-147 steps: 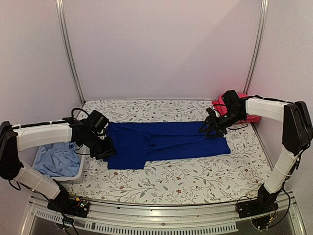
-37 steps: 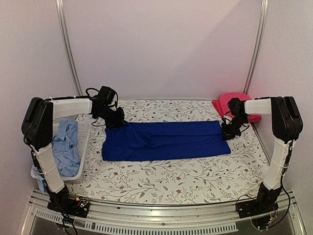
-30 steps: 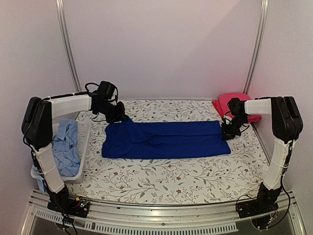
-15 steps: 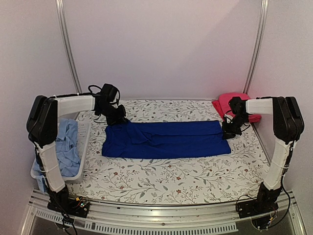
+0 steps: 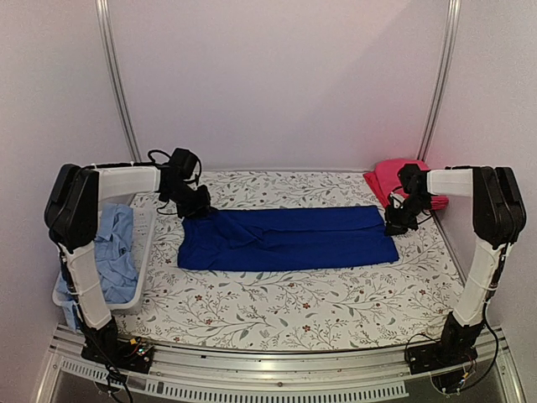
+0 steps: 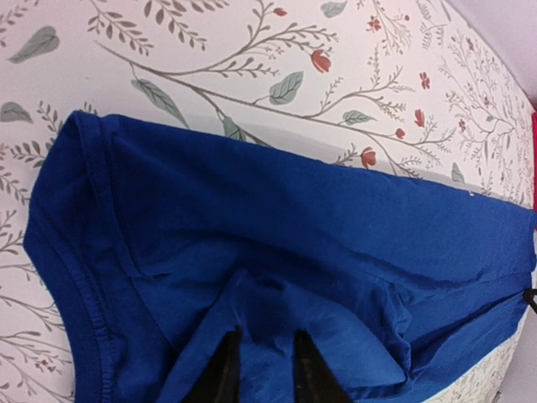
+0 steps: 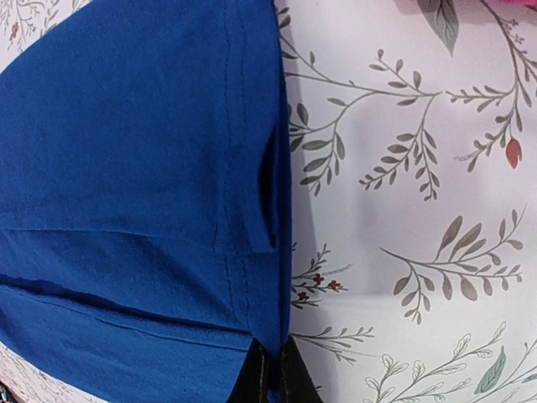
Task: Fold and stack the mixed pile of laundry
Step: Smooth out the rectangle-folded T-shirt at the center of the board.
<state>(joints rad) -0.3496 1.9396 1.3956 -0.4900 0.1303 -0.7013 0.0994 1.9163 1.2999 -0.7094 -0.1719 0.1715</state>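
A blue shirt (image 5: 289,239) lies flat in the middle of the desk (image 5: 294,311). It is folded into a long strip that runs from the left side to the right side. The desk has a cover with little leaves and flowers on it.

The left fingers (image 6: 220,374) are at the far left corner of the blue shirt. They are a little way apart, with a thin gap between them. They hang just over a small bump of blue cloth. The thick sewn edge of the shirt curves round beside them.

The right fingers (image 7: 252,382) are at the right end of the shirt. They are pressed tight together and pinch the edge of the blue cloth. The cloth next to them lies smooth on the desk.

A red-pink cloth (image 5: 394,176) sits in the far right corner, just behind the right arm. A pale blue shirt (image 5: 113,252) is in a white basket (image 5: 141,281) at the left edge of the desk.
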